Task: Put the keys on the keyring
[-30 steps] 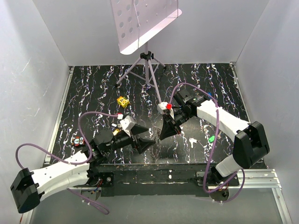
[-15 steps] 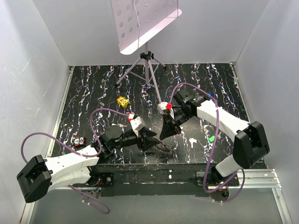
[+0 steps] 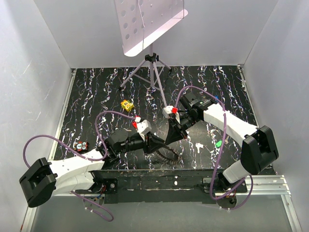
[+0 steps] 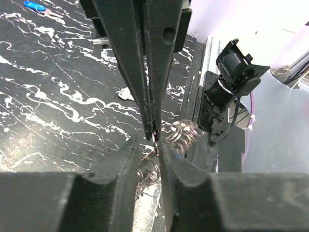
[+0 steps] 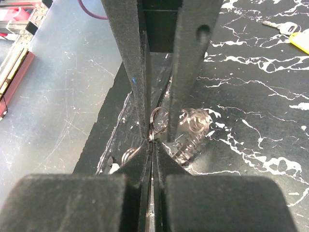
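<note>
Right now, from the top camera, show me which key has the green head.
The green-headed key, lying beside the right arm. The other keys, near the left arm, show red and black heads.

Worktop (image 3: 96, 92) black, marbled with white streaks and flecks. Left claw (image 4: 150, 144) and right claw (image 5: 150, 140) matte black. Left arm (image 3: 72, 170) and right arm (image 3: 227, 121) white-shelled, black at joints. Cables (image 3: 96, 123) purple. Keyring (image 5: 190, 126) silvery-grey, glinting. Blue key (image 4: 35, 6) bright blue at head, green key (image 3: 218, 143) vivid green. Block (image 3: 127, 104) yellow, dark-spotted. Perforated panel (image 3: 145, 24) pale pinkish-white. Walls (image 3: 29, 72) white.
</note>
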`<state>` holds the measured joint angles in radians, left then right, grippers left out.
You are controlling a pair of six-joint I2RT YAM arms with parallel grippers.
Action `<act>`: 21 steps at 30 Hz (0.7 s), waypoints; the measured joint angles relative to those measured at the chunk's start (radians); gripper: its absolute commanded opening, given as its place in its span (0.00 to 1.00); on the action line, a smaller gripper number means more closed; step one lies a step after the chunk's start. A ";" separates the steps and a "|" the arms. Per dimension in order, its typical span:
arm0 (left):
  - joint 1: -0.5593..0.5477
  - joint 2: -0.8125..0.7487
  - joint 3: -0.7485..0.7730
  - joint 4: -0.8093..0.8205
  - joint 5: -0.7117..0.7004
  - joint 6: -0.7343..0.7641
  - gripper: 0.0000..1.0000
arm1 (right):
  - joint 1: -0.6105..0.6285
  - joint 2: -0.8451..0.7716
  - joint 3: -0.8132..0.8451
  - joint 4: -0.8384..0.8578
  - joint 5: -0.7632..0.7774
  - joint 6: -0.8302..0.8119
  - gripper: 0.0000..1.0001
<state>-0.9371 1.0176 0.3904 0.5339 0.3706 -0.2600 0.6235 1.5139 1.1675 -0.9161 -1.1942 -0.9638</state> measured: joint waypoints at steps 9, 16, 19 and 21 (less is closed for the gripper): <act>0.002 0.002 0.017 -0.042 -0.013 -0.003 0.49 | 0.000 0.000 0.000 -0.003 0.010 0.004 0.01; 0.003 -0.035 0.019 -0.097 -0.054 -0.013 0.53 | 0.001 0.000 0.000 0.001 0.005 0.004 0.01; 0.003 -0.079 0.019 -0.119 -0.072 -0.014 0.52 | 0.001 0.000 0.000 0.002 0.003 0.004 0.01; 0.003 -0.113 0.019 -0.130 -0.083 -0.021 0.51 | 0.001 0.000 0.000 0.001 0.002 0.004 0.01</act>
<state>-0.9337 0.9047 0.4091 0.4042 0.2874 -0.2810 0.6243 1.5139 1.1675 -0.9150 -1.1919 -0.9596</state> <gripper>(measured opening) 0.524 0.020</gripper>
